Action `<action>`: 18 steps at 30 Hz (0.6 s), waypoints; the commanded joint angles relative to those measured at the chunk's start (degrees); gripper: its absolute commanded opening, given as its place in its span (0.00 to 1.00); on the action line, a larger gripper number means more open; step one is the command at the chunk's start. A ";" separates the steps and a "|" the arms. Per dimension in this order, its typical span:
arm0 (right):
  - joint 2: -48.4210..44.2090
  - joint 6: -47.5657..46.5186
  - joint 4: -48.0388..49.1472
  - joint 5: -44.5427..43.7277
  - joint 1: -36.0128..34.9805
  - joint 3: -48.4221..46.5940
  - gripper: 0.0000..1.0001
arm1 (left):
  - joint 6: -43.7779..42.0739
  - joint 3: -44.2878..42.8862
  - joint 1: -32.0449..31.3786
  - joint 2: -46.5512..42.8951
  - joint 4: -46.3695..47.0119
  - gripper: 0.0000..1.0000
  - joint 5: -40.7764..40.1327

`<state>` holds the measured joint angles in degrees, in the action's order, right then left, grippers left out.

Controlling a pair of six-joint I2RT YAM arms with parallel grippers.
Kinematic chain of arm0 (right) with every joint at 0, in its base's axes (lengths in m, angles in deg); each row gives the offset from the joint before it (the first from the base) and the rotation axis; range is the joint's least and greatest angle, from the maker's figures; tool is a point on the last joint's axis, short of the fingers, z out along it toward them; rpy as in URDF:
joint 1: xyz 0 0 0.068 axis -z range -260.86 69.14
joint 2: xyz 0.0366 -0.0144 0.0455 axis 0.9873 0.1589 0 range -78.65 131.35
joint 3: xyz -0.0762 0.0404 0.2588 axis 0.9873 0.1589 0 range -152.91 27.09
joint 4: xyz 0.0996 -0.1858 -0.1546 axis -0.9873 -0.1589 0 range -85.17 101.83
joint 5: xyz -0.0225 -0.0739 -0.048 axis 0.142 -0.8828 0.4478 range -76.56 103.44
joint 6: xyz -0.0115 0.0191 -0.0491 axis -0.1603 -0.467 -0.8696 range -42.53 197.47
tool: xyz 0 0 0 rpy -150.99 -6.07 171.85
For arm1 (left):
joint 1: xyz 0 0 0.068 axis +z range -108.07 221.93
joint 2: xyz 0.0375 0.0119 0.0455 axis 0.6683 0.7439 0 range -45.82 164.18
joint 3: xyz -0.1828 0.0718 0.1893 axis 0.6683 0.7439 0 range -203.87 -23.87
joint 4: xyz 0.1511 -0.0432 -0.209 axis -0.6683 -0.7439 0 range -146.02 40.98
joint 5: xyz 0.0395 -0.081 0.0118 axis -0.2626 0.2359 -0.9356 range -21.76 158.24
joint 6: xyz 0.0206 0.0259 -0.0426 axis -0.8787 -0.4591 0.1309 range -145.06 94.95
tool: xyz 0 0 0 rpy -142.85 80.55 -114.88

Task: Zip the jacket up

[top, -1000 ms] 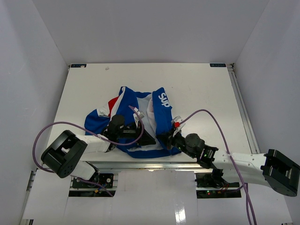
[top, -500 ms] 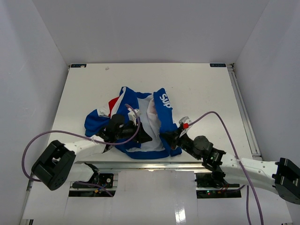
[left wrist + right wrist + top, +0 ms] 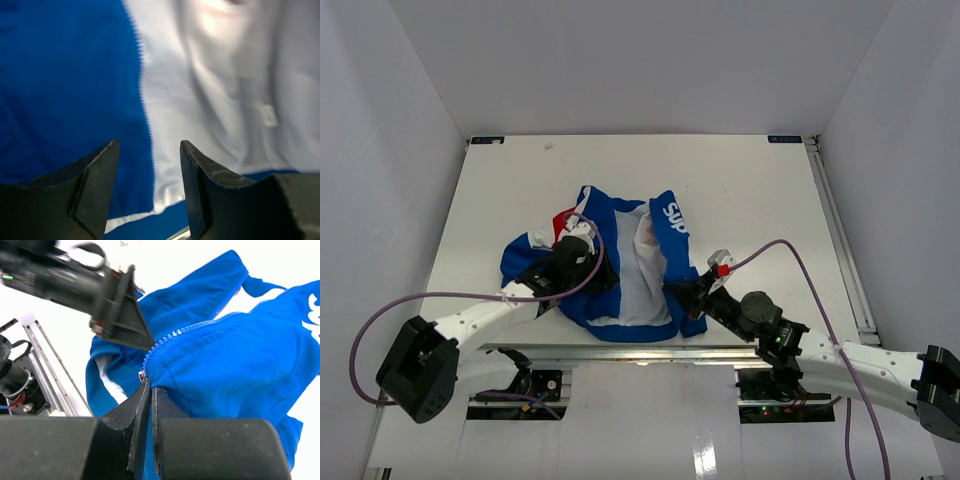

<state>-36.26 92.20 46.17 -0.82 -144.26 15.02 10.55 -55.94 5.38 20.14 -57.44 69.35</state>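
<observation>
The blue jacket lies open near the table's front edge, white lining up and white lettering on its right panel. My left gripper is open over the left panel. In the left wrist view it straddles the edge where blue fabric meets white lining, holding nothing. My right gripper is shut on the jacket's right front edge. In the right wrist view it pinches blue fabric just below the zipper teeth, beside a small metal zipper end. The left gripper's fingers show behind.
A metal rail runs along the table's near edge, just below the jacket's hem. Another rail runs down the right side. White walls enclose the table. Purple cables loop beside both arms.
My left gripper has drawn back to the left, from the jacket's middle to its left panel. The jacket lies wider open, showing more white lining. My right arm shifted slightly right, still gripping.
</observation>
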 commanded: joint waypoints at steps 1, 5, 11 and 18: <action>-2.00 -0.93 1.79 0.88 -0.06 0.47 0.08 | 2.45 -3.97 -0.01 5.43 -11.01 0.60 -4.72; -3.43 -1.10 1.10 0.39 -0.03 1.20 0.08 | 2.31 -5.39 -0.01 7.48 -11.50 0.57 -3.04; -4.68 -0.90 0.51 0.04 0.03 1.70 0.08 | 1.78 -6.16 -0.01 7.07 -15.49 0.56 -5.68; -4.90 -0.66 0.17 -0.07 0.03 1.79 0.08 | -4.23 -7.63 -0.09 2.64 -15.82 0.57 2.64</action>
<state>-40.26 92.02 44.71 -0.34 -144.26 16.70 10.06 -60.78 5.38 26.90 -72.02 67.28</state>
